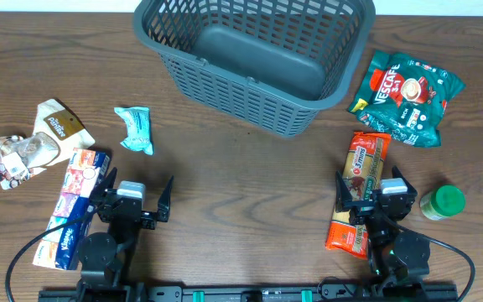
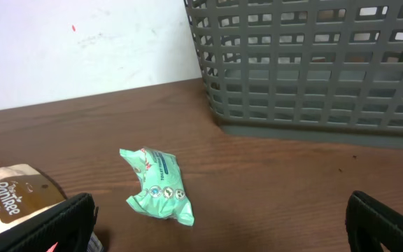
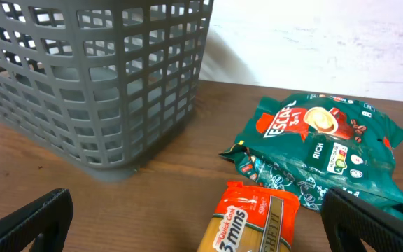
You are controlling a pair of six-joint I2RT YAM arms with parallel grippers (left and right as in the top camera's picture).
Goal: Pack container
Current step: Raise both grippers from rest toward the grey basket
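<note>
The dark grey slotted basket (image 1: 254, 59) stands empty at the back middle of the table; it also shows in the left wrist view (image 2: 313, 63) and the right wrist view (image 3: 96, 77). My left gripper (image 1: 132, 204) is open and empty at the front left, nearer the front than a small mint-green packet (image 1: 134, 129) (image 2: 158, 185). My right gripper (image 1: 374, 197) is open and empty, hovering over an orange spaghetti packet (image 1: 363, 189) (image 3: 254, 224). A green Nescafe bag (image 1: 407, 96) (image 3: 320, 150) lies right of the basket.
A brown-and-white snack bag (image 1: 57, 124) (image 2: 12, 199), a clear bag of sweets (image 1: 15, 158) and a long tissue pack (image 1: 74, 210) lie at the left. A green-lidded jar (image 1: 443, 202) stands at the right front.
</note>
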